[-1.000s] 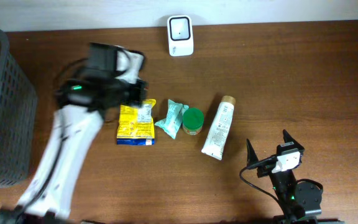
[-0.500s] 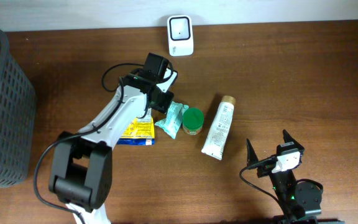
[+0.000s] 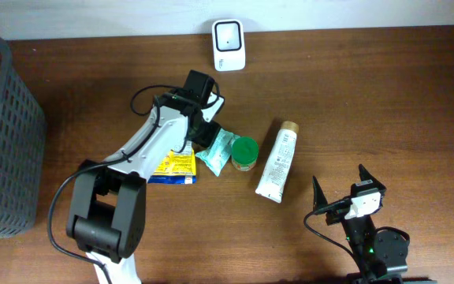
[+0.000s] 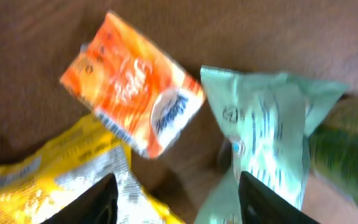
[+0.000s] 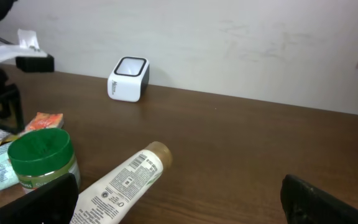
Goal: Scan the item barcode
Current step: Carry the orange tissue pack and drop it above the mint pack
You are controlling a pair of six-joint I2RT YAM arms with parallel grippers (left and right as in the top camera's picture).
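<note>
The table (image 3: 385,95) is lit evenly from above in the overhead view, and only short, soft shadows are cast. The left wrist view is heavily blurred: the orange packet (image 4: 132,93) and the mint packet (image 4: 269,134) are smeared. The right wrist view is rendered sharper, beneath a brightly lit wall (image 5: 229,43).

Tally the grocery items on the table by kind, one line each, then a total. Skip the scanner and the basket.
Packets: 3 (yellow packet, orange packet, mint-green packet)
Jars: 1 (green-lidded jar)
Tubes: 1 (white tube)
Total: 5
</note>
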